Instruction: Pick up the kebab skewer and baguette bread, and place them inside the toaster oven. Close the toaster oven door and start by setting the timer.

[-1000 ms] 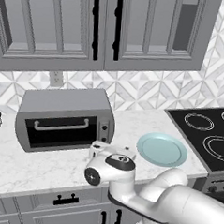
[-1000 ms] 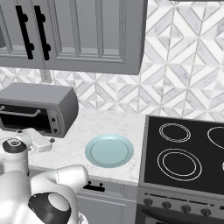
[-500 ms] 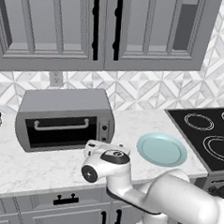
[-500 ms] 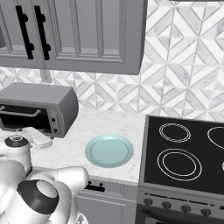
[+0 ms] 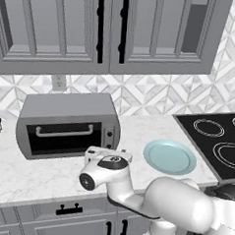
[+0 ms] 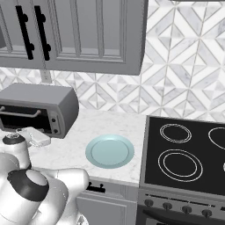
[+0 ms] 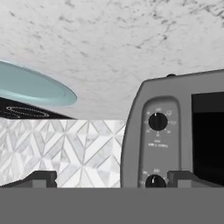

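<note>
Change: over the last second the hand has crept a little to the left, toward the right end of the oven [image 5: 65, 121]. The elbow behind it has swung as well. Oven, plate [image 5: 169, 156] and counter [image 5: 17, 175] lie just as before.
Gripper: the gripper [image 7: 114, 178] is empty and its fingers stay spread wide, as they were a second ago.
Hand view: it is rolled over, so the counter appears at the top. It looks straight at the knob panel [image 7: 159, 144]. The lower knob [image 7: 154, 180] sits between the two tips, nearer to the right one in that view. The upper knob [image 7: 157, 121] is further up the panel.
Oven: it stands at the back of the counter, left of the plate and well apart from the stove [image 5: 221, 140].
Door: the door [image 5: 64, 138] is shut, with the bar handle [image 5: 64, 132] across its upper part.
Skewer and bread: you cannot tell from here whether they lie behind the dark glass.
Meaning: with the door already closed and the hand lined up on the panel, you are probably at the last step, setting the timer.
Which knob: the marks are too small to read, so I cannot say which knob is the timer.
Next: I think the hand must go forward and centre on one knob before the fingers close.
Risk: the fingers may close off-centre and slip from the small knob.
</note>
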### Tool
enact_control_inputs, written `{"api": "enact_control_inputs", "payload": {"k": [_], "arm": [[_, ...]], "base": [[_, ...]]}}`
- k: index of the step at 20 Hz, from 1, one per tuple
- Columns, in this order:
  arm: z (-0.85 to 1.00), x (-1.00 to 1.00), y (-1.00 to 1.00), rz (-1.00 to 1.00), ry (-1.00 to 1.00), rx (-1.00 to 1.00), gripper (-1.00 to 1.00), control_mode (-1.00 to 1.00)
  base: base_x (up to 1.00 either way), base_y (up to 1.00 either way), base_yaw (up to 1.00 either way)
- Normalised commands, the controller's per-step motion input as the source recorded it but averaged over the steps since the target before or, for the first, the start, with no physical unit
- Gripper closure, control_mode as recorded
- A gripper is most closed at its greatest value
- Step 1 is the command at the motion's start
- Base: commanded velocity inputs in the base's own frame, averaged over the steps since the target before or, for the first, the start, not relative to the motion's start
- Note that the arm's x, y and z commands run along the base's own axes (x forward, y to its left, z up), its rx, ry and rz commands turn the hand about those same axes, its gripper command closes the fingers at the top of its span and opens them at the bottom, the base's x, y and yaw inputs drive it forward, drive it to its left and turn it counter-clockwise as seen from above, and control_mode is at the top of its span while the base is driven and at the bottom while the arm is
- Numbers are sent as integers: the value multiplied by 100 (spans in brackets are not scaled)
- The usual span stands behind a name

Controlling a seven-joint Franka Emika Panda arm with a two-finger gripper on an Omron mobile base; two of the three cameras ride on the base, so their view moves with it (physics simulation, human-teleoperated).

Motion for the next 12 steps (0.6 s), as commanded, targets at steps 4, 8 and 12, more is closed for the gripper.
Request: {"api": "enact_control_inputs", "payload": {"k": [4, 8, 12], "arm": [[-4, 4, -25, 0, 0, -6, -100, -100], [-10, 9, -21, 0, 0, -4, -100, -100], [-6, 21, -18, 3, 0, -3, -100, -100]], "base": [[0, 0, 0], [0, 0, 0], [0, 0, 0]]}}
